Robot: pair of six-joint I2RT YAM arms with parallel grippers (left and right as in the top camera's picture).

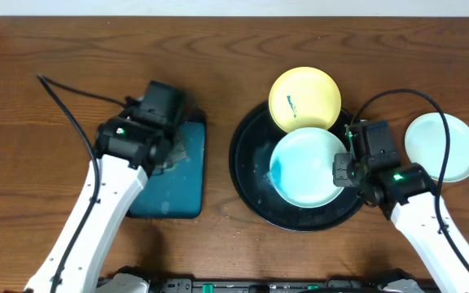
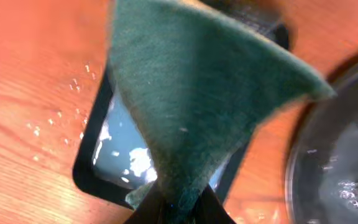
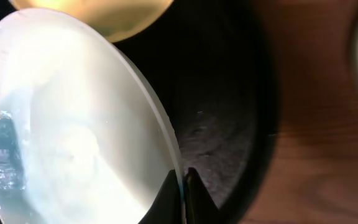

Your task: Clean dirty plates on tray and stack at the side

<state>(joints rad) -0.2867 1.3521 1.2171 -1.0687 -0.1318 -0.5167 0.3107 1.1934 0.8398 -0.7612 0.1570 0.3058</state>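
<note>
Three plates show in the overhead view. The yellow plate (image 1: 304, 99) leans on the far rim of the black tray (image 1: 247, 167); one mint-blue plate (image 1: 308, 167) lies inside that tray with a teal smear on its left part; the second mint-blue plate (image 1: 442, 146) sits on the bare tabletop (image 1: 39, 187) to the right, clear of the tray. The right gripper (image 1: 342, 171) is at the right edge of the plate in the tray; the left gripper (image 1: 173, 150) hangs over the upper corner of a rectangular teal tray (image 1: 169, 199) that lies left of the black tray.

In the left wrist view the two fingers (image 2: 213, 211) are closed tight on the lower tip of a green cloth (image 2: 191, 106), which fans out wide above them; under it lies the teal tray, wet and glinting; small droplets (image 2: 55, 118) dot the wood beside it; the black tray's rim curves in at the right.

In the right wrist view the fingertips (image 3: 194, 199) pinch the thin rim of the mint-blue plate, one on each face; the smear sits at the plate's far left; I cannot tell whether the plate is lifted off the tray; the yellow plate shows at the top edge, and the pale plate at the right edge is blurred.
</note>
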